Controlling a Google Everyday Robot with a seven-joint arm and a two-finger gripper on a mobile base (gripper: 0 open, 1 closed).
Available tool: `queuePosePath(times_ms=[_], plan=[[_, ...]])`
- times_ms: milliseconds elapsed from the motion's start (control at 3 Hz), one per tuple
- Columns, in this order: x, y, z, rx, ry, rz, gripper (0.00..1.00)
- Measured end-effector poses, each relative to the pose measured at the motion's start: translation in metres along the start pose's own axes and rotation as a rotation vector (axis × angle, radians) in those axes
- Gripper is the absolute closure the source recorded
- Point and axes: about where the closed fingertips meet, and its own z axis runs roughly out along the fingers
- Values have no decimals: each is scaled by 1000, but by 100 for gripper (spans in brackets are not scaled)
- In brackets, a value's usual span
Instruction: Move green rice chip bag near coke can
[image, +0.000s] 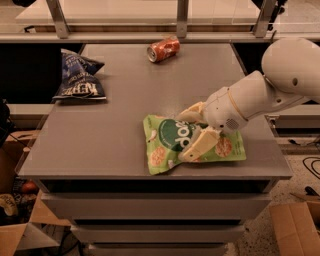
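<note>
Green rice chip bag (164, 136): flat, crinkled pouch; gripper (194, 131) upon it, cream fingers closing. Coke can (163, 49): dented cylinder, well apart.

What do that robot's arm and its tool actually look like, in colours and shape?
The arm is smooth, rounded and off-white, with a big ball-like joint at the upper right. Its tool, over the green rice chip bag near the table's front, has two cream-yellow tapered fingers. I see no loose cables or lettering.
</note>
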Motion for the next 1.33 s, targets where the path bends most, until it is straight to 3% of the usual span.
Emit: queuePosePath(times_ms=[333, 667, 1333], plan=[[-2, 0, -3, 0, 0, 0, 87], [-3, 0, -3, 1, 0, 0, 100], [-3, 0, -3, 1, 0, 0, 100]])
